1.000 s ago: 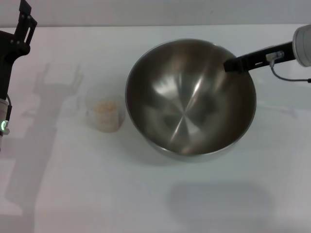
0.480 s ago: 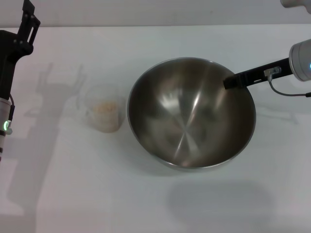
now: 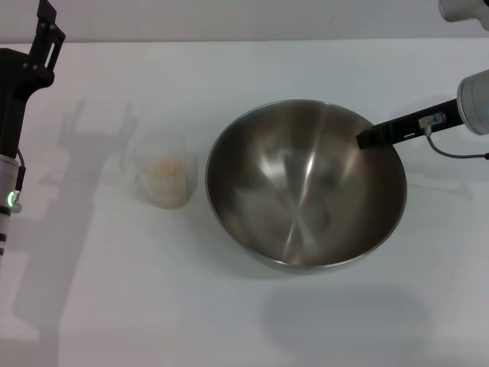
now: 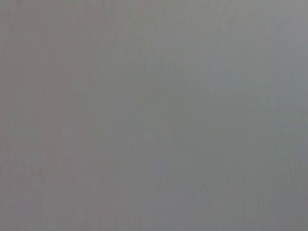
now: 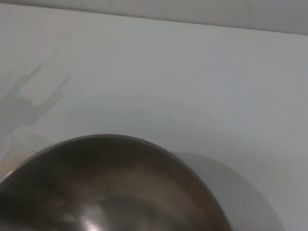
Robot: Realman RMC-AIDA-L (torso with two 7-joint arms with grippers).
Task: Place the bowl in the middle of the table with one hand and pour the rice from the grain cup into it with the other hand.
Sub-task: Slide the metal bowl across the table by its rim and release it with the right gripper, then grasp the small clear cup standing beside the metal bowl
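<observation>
The large steel bowl (image 3: pixel 306 191) is right of the middle of the white table (image 3: pixel 229 321), tipped slightly. My right gripper (image 3: pixel 368 137) is shut on the bowl's far right rim, with one dark finger inside the bowl. The bowl's rim also shows in the right wrist view (image 5: pixel 110 192). The clear grain cup (image 3: pixel 162 179) stands upright just left of the bowl, a small gap apart, with pale rice (image 3: pixel 165 167) in it. My left gripper (image 3: pixel 43 32) is raised at the far left, well away from the cup; its shadow shows two spread fingers. The left wrist view shows only plain grey.
The table's far edge (image 3: pixel 229 40) meets a grey wall. The left arm's shadow (image 3: pixel 95 130) falls on the table left of the cup. Bare tabletop lies in front of the bowl and cup.
My right gripper has brought the bowl nearer the front and slightly right, and the bowl has levelled from a strong tilt. The cup and the left arm have stayed put.
</observation>
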